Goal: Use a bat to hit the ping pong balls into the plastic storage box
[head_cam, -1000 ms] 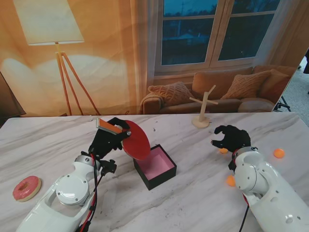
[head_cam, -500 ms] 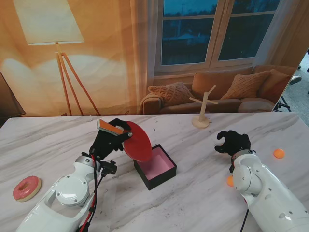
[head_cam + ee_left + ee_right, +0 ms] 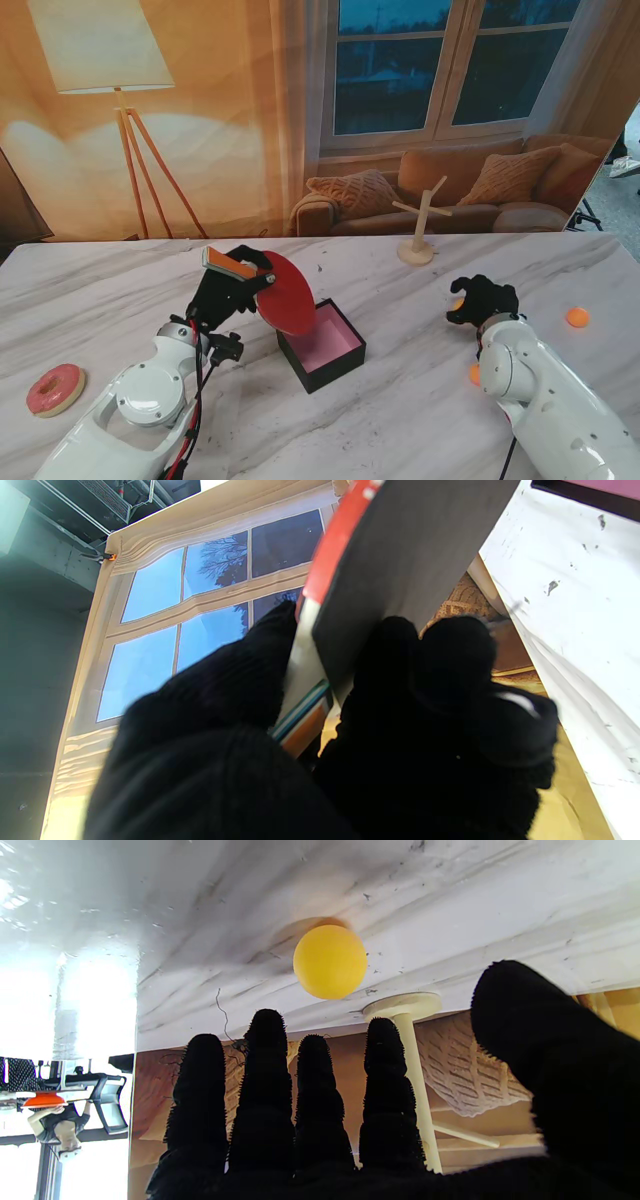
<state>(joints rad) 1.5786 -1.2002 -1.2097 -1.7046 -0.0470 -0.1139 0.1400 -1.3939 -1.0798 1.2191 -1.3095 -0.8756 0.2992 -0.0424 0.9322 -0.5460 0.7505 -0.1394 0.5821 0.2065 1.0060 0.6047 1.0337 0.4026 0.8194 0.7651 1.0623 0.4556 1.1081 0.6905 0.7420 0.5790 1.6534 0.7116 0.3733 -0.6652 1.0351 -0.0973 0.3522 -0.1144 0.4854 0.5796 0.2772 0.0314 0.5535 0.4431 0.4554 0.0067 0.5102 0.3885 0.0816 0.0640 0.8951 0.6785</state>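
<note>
Marble-patterned table, printed living-room backdrop behind. Ping pong ball lies on the table just ahead of the right hand, untouched; in the stand view it shows as an orange spot at the hand's left edge. Over the last second the right hand has come down nearer to the table, leaving this ball clear of the palm. Its fingers are extended, close together, thumb apart, holding nothing.

Two more balls: one beside the right forearm, one far right.

Storage box sits mid-table, open, pink inside, no ball visible in it. Left hand stays clenched on the bat handle, blade raised at the box's left edge.

Judgement: no ball struck yet.

Unrelated: doughnut, wooden stand.
</note>
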